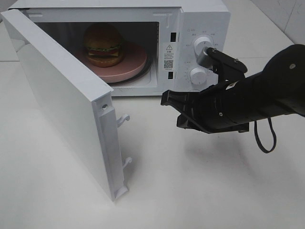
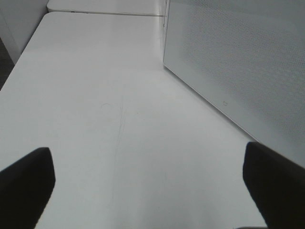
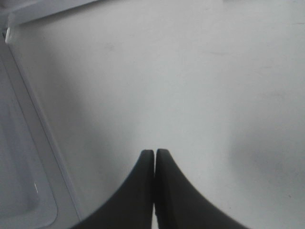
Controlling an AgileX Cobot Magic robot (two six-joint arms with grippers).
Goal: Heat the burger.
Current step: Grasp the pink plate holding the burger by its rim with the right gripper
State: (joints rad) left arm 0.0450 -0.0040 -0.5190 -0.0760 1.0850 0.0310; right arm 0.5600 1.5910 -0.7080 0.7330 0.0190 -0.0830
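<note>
White desk (image 1: 190,191); we note burger (image 1: 103,44) inside microwave (image 1: 209,19), open door (image 1: 66,105) near, left of clenched right jaws; left jaws released.

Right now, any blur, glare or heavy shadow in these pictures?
Exterior high view: sharp, evenly lit, the burger slightly dim inside the microwave. Left wrist view: the open left gripper is just dark, blurred fingers at the edges. Right wrist view: the shut right gripper is soft, the table pale, faintly shadowed.
</note>
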